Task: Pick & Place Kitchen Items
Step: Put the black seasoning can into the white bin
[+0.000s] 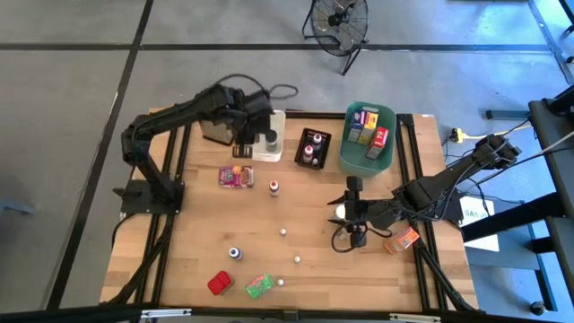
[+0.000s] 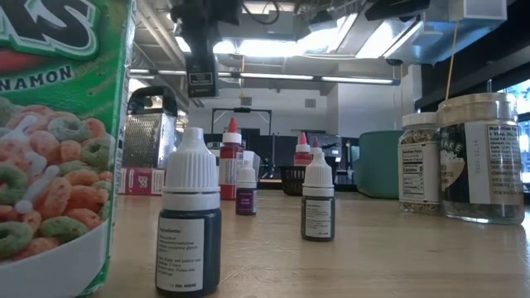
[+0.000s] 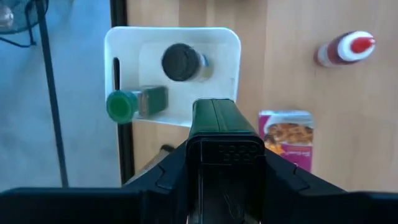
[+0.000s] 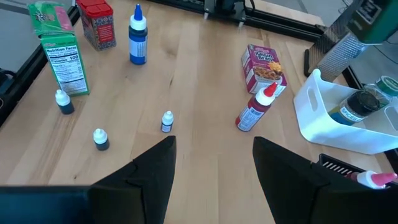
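Note:
My left gripper [image 1: 244, 142] hangs over the near edge of the white bin [image 3: 173, 37] at the table's far side, shut on a dark green jar [image 3: 214, 118] with a black cap. In the bin a dark-lidded jar [image 3: 181, 61] stands upright and a green-lidded jar [image 3: 134, 104] stands upright too. My right gripper [image 4: 214, 165] stands open and holds nothing; it is right of the table's middle [image 1: 346, 213] and faces the left. A pink packet [image 1: 236, 176] and a red bottle [image 1: 273, 187] lie on the wood near the bin. My left gripper pinches the jar at its black perforated cap end [image 3: 227, 152] between its two fingers [image 3: 166, 177]. The fingers come steeply from above. The green body points down beyond the fingertips, lifted clear above the bin's near edge.
A grater [image 1: 215, 130] stands left of the white bin. A black tray [image 1: 312, 146] of bottles and a teal bin [image 1: 368, 135] of packets sit at the far right. Small bottles [image 1: 283, 231], a blue bottle [image 1: 235, 254], red [image 1: 219, 283], green [image 1: 259, 285] and orange [image 1: 402, 240] packets lie nearer.

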Available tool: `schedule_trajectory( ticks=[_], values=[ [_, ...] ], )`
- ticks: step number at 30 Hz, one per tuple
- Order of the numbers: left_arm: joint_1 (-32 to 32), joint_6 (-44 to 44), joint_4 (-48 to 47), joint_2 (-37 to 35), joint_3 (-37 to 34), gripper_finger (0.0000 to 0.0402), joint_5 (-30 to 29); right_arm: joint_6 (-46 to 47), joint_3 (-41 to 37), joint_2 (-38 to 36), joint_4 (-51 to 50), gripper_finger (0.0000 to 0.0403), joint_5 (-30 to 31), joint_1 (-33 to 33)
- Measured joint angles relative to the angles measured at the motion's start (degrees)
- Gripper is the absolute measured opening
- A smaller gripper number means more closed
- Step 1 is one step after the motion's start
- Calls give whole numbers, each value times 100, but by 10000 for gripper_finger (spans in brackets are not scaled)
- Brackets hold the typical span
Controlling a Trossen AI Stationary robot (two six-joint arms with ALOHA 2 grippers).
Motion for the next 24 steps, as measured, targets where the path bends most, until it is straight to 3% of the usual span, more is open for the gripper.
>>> schedule_trajectory(
  ticks=[4, 13, 24],
  values=[
    [317, 342, 395, 11, -4, 126, 406, -2, 0, 0, 0, 215, -5, -56],
    [825, 1185, 1117, 39, -338, 127, 607, 0, 0, 0, 2, 215, -5, -123],
    [1388, 1329, 1477, 105, -688, 127, 854, -1, 0, 0, 2, 216, -3, -124]
  ],
)
